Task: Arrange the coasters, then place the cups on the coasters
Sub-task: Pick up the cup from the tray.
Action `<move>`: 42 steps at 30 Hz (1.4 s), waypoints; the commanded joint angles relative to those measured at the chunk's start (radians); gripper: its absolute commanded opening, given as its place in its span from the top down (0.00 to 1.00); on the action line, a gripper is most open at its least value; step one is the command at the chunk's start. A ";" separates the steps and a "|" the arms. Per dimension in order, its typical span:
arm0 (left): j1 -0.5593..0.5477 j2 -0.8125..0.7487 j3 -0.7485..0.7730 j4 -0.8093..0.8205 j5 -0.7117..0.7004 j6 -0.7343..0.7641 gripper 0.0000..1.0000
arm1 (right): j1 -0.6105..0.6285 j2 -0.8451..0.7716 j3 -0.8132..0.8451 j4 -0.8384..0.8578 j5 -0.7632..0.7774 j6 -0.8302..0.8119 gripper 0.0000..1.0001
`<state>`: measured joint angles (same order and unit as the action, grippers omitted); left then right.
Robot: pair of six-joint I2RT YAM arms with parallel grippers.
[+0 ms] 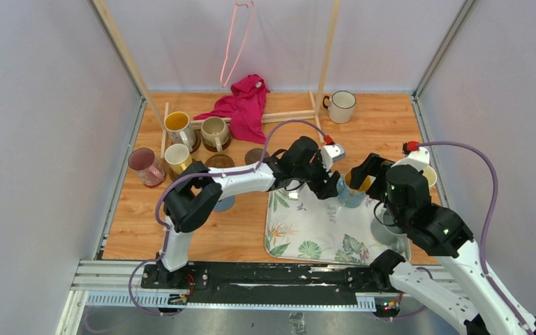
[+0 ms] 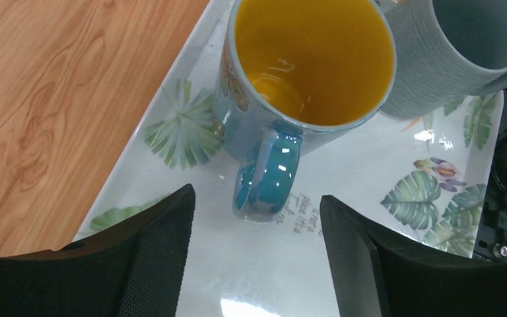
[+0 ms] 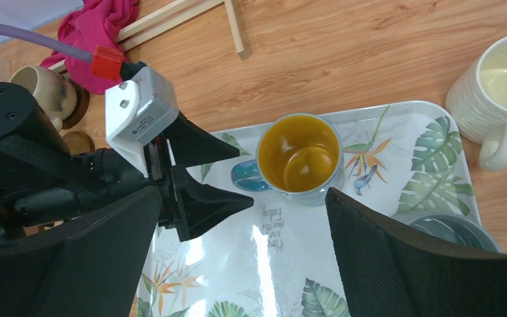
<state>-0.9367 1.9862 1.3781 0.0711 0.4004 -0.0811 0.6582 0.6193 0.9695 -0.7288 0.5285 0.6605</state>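
A blue cup (image 2: 310,72) with a yellow inside stands on the leaf-patterned tray (image 2: 277,271), its handle (image 2: 267,175) pointing at my left gripper (image 2: 256,195). That gripper is open, and the handle's end lies between its fingertips without touching them. My right gripper (image 3: 244,195) hangs open above the tray, over the blue cup (image 3: 300,155) and the left gripper's fingers (image 3: 221,201). A grey cup (image 2: 462,53) stands beside the blue one. At the back left, several cups (image 1: 177,125) stand near dark brown coasters (image 1: 255,155). A grey-blue coaster (image 1: 225,204) lies partly under the left arm.
A cream cup (image 3: 498,86) stands off the tray's right edge. A white dark-rimmed cup (image 1: 340,106) is at the back right. A pink cloth (image 1: 246,105) lies over a wooden frame (image 1: 289,116) at the back. Grey walls close in both sides.
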 commanded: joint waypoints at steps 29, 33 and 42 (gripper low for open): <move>-0.082 -0.240 -0.071 -0.047 -0.287 -0.094 1.00 | 0.010 -0.016 -0.016 -0.028 0.038 0.012 0.00; -0.083 -0.353 -0.169 -0.039 -0.390 -0.132 1.00 | 0.010 -0.021 -0.036 -0.010 0.044 0.010 0.00; -0.082 -0.603 -0.364 -0.066 -0.772 -0.208 1.00 | 0.010 0.017 -0.051 0.038 0.020 -0.008 0.00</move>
<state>-1.0168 1.4975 1.0496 -0.0826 -0.1303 -0.2405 0.6582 0.6231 0.9318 -0.7219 0.5354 0.6613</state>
